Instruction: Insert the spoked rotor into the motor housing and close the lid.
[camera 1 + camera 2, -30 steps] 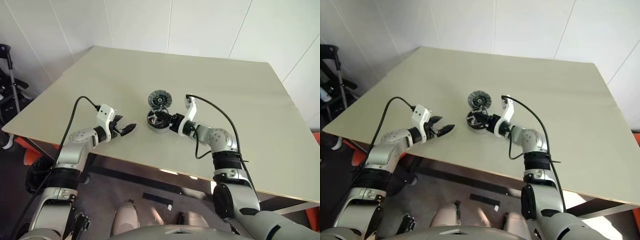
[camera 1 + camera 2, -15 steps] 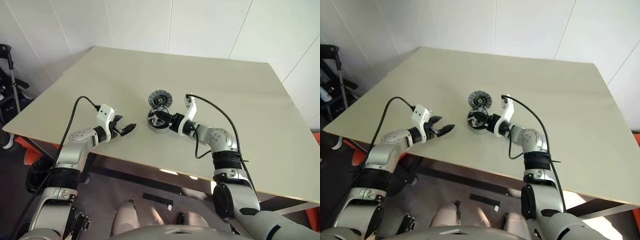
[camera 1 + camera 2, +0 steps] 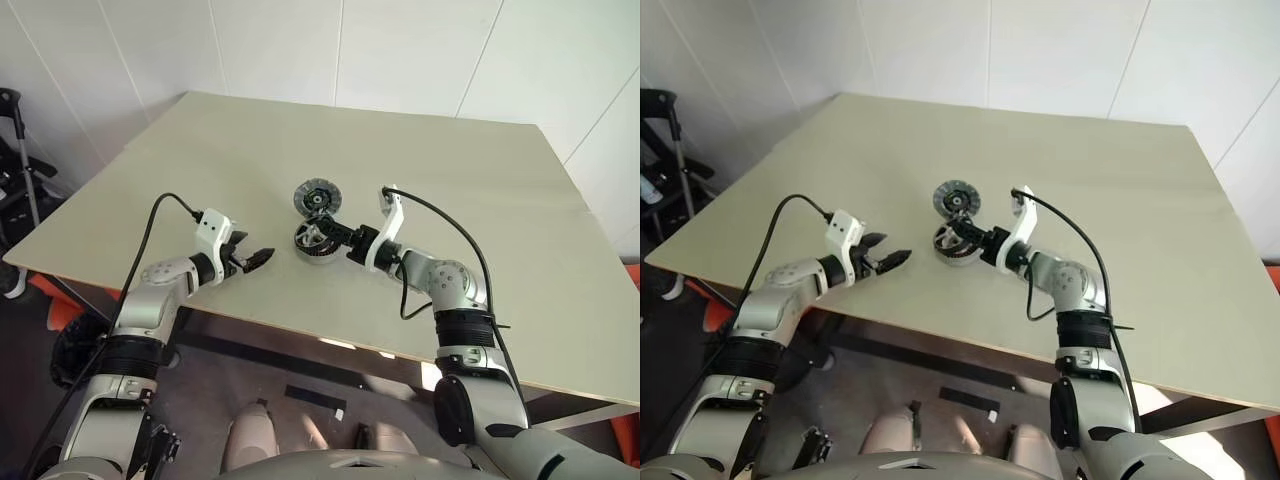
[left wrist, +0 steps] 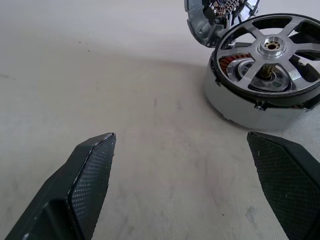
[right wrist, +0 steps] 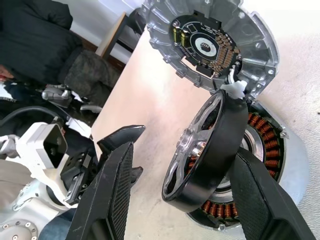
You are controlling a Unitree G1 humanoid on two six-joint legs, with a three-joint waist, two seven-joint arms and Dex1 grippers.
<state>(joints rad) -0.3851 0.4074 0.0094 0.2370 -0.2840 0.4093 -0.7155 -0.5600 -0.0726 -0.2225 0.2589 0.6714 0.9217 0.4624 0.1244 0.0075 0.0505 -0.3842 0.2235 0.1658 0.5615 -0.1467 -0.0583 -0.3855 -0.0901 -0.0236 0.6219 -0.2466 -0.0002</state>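
Note:
The motor housing (image 4: pixel 240 112), a silver-walled cup with copper windings, stands mid-table. The spoked rotor (image 5: pixel 215 145), a black-rimmed wheel with broad silver spokes, sits tilted in its mouth, its face turned toward my left gripper. My right gripper (image 5: pixel 187 150) is open around the rotor: one finger lies against the back of its rim and the other stands apart from its face. The lid (image 3: pixel 318 197), a grey round cover with a circuit board inside, stands on edge just behind the housing. My left gripper (image 3: pixel 252 250) hovers open a little to the housing's left, holding nothing.
The pale table (image 3: pixel 480 170) spreads wide to the back and right, its near edge running just below my hands. A dark wheeled frame (image 3: pixel 15 150) stands beyond the left corner. A person in dark clothing (image 5: pixel 30 40) shows past the table.
My right wrist has rolled slightly and its hand sits a touch further right. The left arm, housing and lid have not moved.

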